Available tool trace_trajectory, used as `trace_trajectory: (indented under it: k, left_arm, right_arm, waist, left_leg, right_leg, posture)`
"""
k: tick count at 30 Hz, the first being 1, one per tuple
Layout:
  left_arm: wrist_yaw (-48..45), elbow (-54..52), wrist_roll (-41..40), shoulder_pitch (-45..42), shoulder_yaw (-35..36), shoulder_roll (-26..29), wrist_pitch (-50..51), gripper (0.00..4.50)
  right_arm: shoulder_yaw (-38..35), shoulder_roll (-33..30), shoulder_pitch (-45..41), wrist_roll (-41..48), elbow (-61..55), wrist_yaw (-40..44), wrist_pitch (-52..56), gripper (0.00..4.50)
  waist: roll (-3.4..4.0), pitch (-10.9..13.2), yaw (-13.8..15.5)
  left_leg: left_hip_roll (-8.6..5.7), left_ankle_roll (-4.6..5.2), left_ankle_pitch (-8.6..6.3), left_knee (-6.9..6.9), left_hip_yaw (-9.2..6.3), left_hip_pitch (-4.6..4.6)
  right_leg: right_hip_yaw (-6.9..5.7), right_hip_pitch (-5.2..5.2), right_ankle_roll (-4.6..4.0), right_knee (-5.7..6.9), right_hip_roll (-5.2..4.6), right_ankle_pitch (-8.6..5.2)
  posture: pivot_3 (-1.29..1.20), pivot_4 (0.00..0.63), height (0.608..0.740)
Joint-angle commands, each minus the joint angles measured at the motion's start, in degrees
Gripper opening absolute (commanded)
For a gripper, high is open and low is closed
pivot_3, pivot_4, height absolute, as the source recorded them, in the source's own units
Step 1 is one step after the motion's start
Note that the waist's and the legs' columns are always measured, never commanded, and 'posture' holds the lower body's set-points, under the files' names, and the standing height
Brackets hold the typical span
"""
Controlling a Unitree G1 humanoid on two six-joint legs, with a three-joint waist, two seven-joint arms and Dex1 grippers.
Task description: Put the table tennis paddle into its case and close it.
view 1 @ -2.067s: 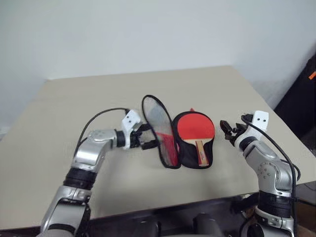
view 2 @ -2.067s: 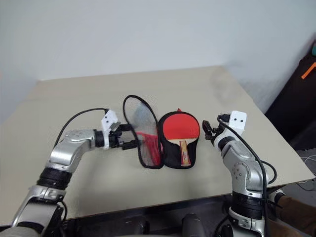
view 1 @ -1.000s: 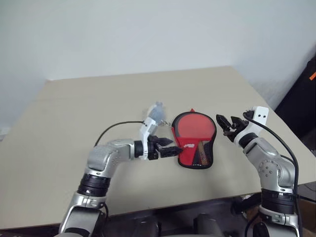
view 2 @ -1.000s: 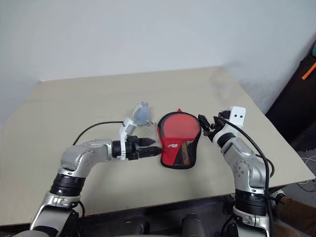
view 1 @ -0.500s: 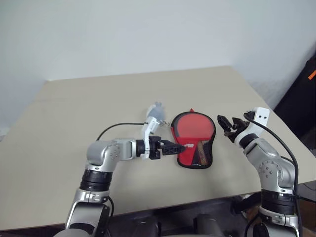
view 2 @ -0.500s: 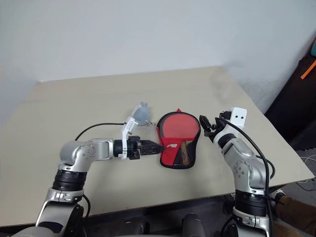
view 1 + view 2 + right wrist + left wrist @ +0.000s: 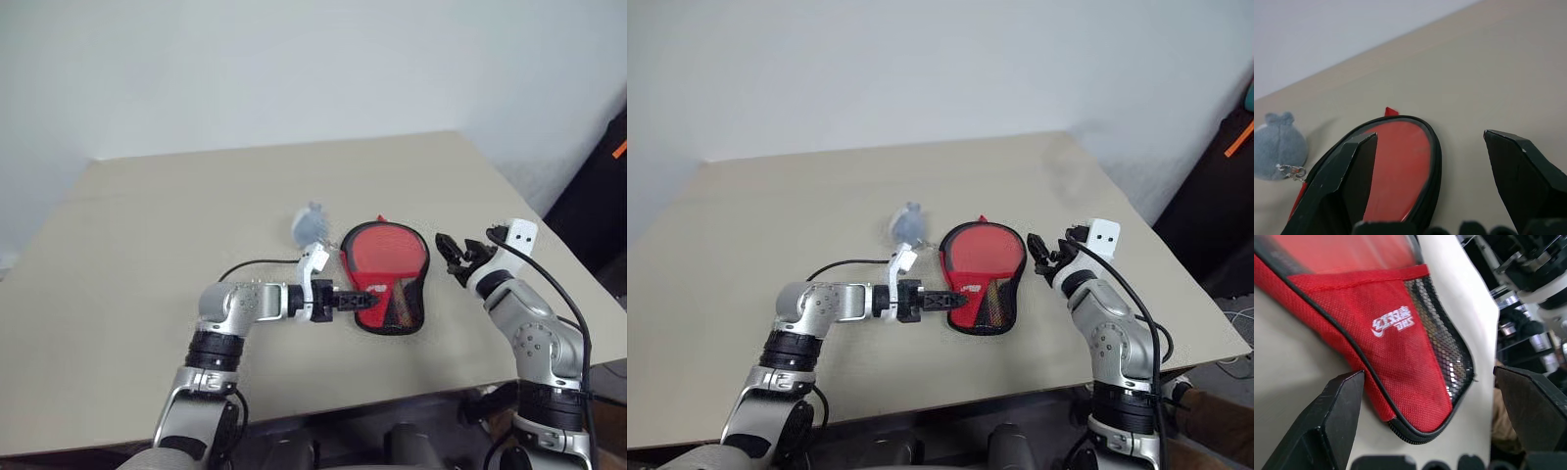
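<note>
Reaching my left gripper point(image 7: 364, 300), fingers spread wide and empty, to the narrow end of the folded-shut case point(image 7: 385, 273) on the table point(image 7: 147, 225), I hover my empty right gripper point(image 7: 454, 257) open beside it, the paddle point(image 7: 980, 257) showing red through its window.

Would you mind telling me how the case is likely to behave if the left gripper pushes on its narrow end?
The case looks like soft fabric and mesh, so its edge would probably dent rather than resist. It lies flat on the table, so it should slide, not tip or roll. The open left gripper straddles that narrow end; the zip edge may buckle when nudged.
</note>
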Motion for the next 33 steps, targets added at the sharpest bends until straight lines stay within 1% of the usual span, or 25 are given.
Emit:
trace_trajectory:
  k: [1,3,7,11,15,17,23,26,29,32,33]
  left_arm:
    - [-0.41,0.61,-1.44,-1.87,0.37,-1.26,1.38,4.50]
    - [-0.09,1.55,-1.64,-1.95,1.02,-1.83,2.27,4.50]
    - [-0.55,1.81,-1.21,-1.34,0.97,-0.83,3.55,4.50]
    - [-1.91,0.34,-0.19,-0.50,-0.26,3.55,3.75,4.50]
    - [-2.79,0.83,0.06,-0.86,-0.65,4.81,2.81,4.50]
    - [-2.26,2.45,0.11,-1.64,-0.35,3.29,2.59,4.50]
    - [-1.12,5.41,1.15,-2.32,-2.89,-2.43,1.45,4.50]
    - [0.78,9.52,1.87,-4.06,-1.63,-6.04,0.60,4.50]
    - [0.17,11.07,2.54,-5.10,-1.74,-7.03,0.00,4.50]
    - [-0.33,12.88,3.63,-5.41,-2.87,-7.22,-0.66,3.87]
    - [-0.52,13.34,3.84,-5.48,-3.16,-7.26,-0.75,3.55]
  right_arm:
    - [-1.14,0.13,-0.89,1.31,-3.45,-0.69,0.01,3.76]
    - [-1.26,0.07,-0.87,1.32,-3.46,-1.07,0.13,3.76]
    - [-1.46,0.17,-0.44,1.52,-3.87,-1.60,0.44,3.76]
    - [-1.60,0.07,0.23,1.53,-4.52,-1.88,0.67,3.76]
    - [-1.60,0.15,0.24,1.46,-4.19,-2.15,0.53,3.76]
    - [-1.37,0.38,0.01,1.34,-4.09,-2.41,0.44,3.76]
    - [-1.74,0.36,-0.47,1.24,-3.62,-2.84,0.43,3.76]
    - [-2.18,0.13,-0.59,1.29,-3.64,-3.28,0.75,3.76]
    - [-2.91,-0.01,-0.59,1.42,-3.72,-3.98,1.13,3.76]
    - [-3.14,0.03,-0.20,1.27,-3.77,-4.34,1.03,3.81]
    - [-3.19,0.13,-0.07,1.24,-3.94,-4.54,1.03,3.81]
  waist:
    - [0.00,0.00,0.00]
    - [0.00,0.00,0.03]
    - [0.00,0.00,0.01]
    - [0.00,0.00,-0.14]
    - [0.00,-0.01,-0.15]
    - [0.01,-0.01,-0.14]
    - [0.00,-0.03,0.36]
    - [-0.01,-0.03,0.85]
    - [-0.01,-0.03,1.09]
    - [-0.01,-0.03,1.10]
    - [-0.01,-0.03,1.11]
  left_leg:
    - [0.00,0.00,0.00,0.00,0.00,0.00]
    - [-0.01,0.00,0.00,0.01,0.00,0.00]
    - [-0.01,0.00,0.00,0.01,0.00,0.00]
    - [-0.01,0.00,0.00,0.00,-0.01,0.00]
    - [0.01,0.00,0.00,-0.03,0.00,0.02]
    - [0.01,0.00,0.00,-0.02,0.00,0.02]
    - [-0.07,0.00,0.00,0.05,-0.03,0.01]
    - [-0.13,0.00,0.00,0.10,-0.07,0.01]
    - [-0.13,0.00,0.00,0.12,-0.06,0.01]
    - [-0.13,0.00,0.00,0.12,-0.06,0.01]
    - [-0.13,0.00,0.00,0.12,-0.06,0.01]
  right_leg:
    - [0.00,0.00,0.00,0.00,0.00,0.00]
    - [0.00,0.01,0.00,0.00,-0.01,0.00]
    - [0.00,0.01,0.00,0.00,-0.01,0.00]
    - [0.00,0.01,0.00,0.00,-0.01,0.00]
    - [0.00,-0.01,0.00,0.01,0.01,0.00]
    - [0.00,0.00,0.00,0.00,0.00,0.00]
    - [-0.01,0.12,0.00,-0.04,-0.06,0.00]
    - [0.00,0.17,0.01,-0.06,-0.08,0.00]
    - [0.00,0.17,0.02,-0.06,-0.08,0.00]
    - [0.01,0.18,0.02,-0.06,-0.08,0.00]
    - [0.01,0.18,0.02,-0.06,-0.08,0.00]
  posture:
    - [0.00,0.000,0.740]
    - [0.00,0.000,0.740]
    - [0.00,0.000,0.740]
    - [0.00,0.000,0.740]
    - [0.00,0.000,0.740]
    - [0.00,0.000,0.740]
    - [0.00,0.000,0.740]
    - [0.00,0.000,0.740]
    - [0.00,0.000,0.740]
    - [0.00,0.000,0.740]
    - [0.00,0.000,0.740]
